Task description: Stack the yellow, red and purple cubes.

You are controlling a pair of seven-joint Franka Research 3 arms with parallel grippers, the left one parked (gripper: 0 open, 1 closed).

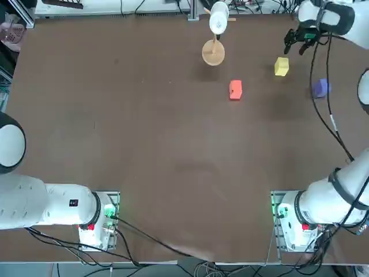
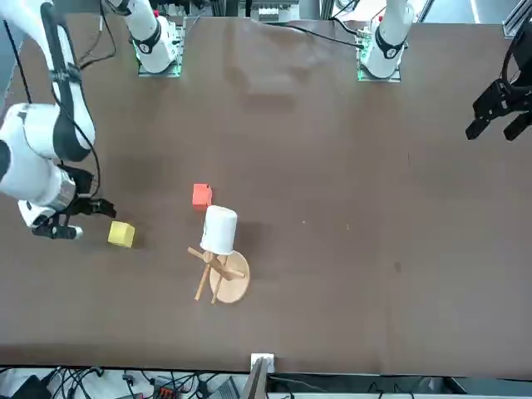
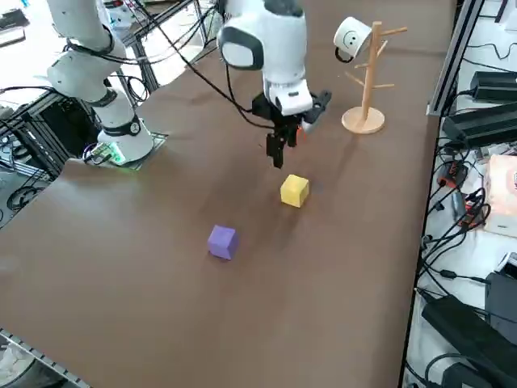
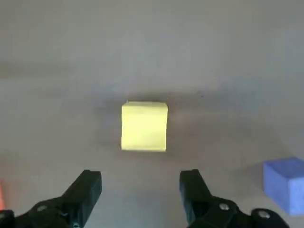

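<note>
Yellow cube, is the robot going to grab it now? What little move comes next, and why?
Probably a short drop straight down over the yellow cube. The right end effector hangs open above it, holding nothing, and the cube lies apart from the red cube and purple cube, so nothing is stacked yet.

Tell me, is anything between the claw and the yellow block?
No. In the wrist view only bare table separates the open right gripper from the yellow block.

Yellow cube [image 1: 281, 66], red cube [image 1: 235, 90], purple cube [image 1: 320, 88]; apart, unstacked
</note>
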